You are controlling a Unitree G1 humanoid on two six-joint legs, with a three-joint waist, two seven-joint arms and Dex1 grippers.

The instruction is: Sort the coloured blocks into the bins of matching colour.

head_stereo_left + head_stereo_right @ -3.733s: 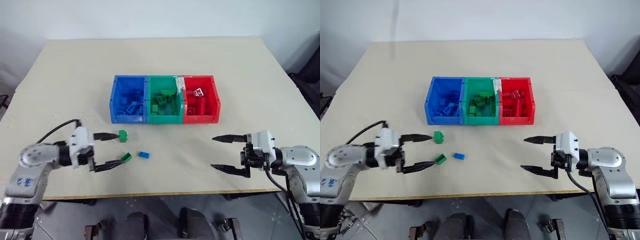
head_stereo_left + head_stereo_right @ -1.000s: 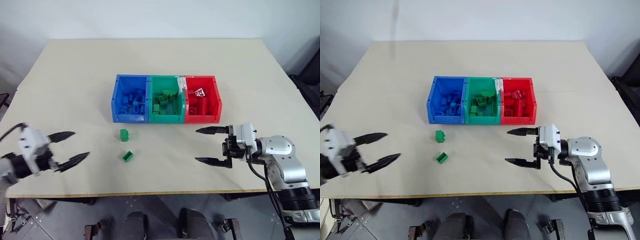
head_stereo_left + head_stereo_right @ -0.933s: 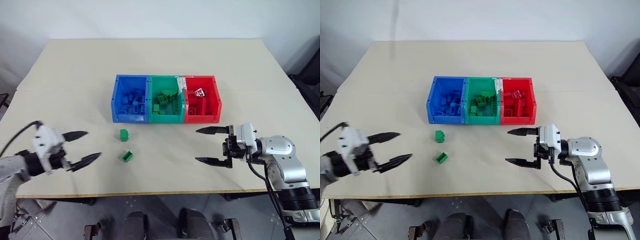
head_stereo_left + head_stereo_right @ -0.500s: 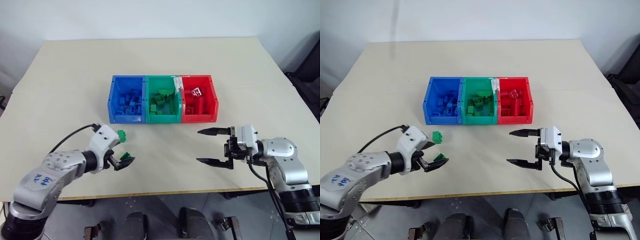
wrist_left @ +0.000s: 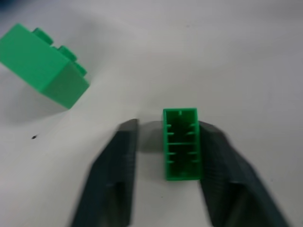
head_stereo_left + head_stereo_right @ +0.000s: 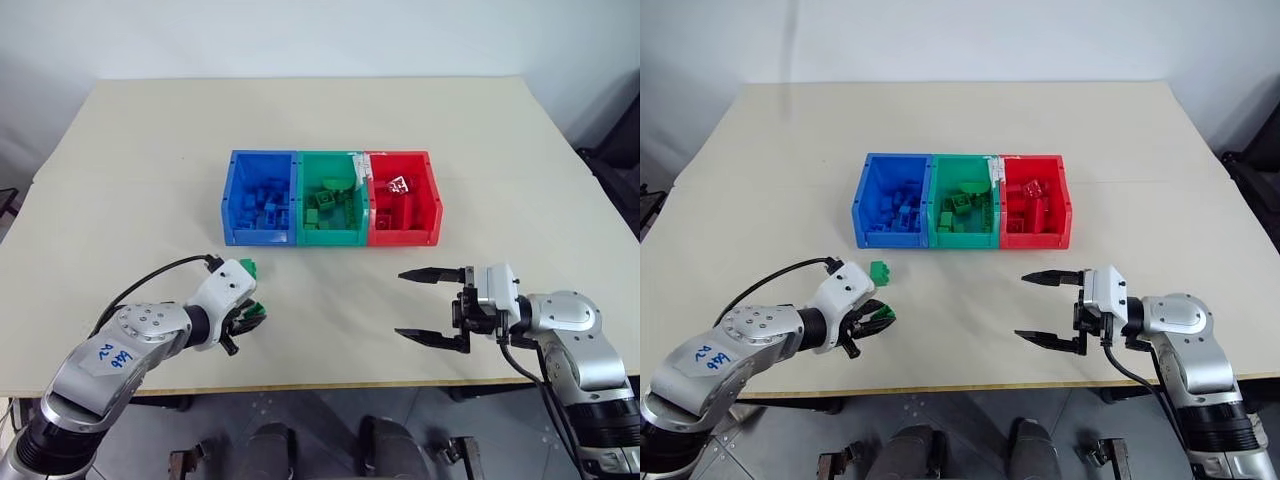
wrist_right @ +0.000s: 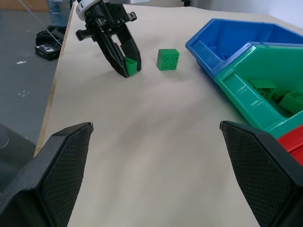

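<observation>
Resting low on the table, the left gripper has its two black fingers drawn in around a green block, which sits between them with its hollow underside facing the wrist camera. One finger lies against the block's side, while the other finger stands a sliver off it with a thin gap showing, so the grip looks nearly but not fully closed on it. In the head views the same gripper points forward and toward the robot's right, the green block peeking out at its tips near the front edge of the table.

Just beside it, slightly farther from the robot, a second green block lies loose on the table with its studs facing sideways; the left wrist view shows it apart from the fingers.

Three joined bins sit in a row at mid-table: the blue bin, the green bin and the red bin, each with bricks of its own colour inside.

The right gripper hovers over the table on the robot's right, fingers spread wide and holding nothing, pointing toward the left arm and well apart from the bins.
</observation>
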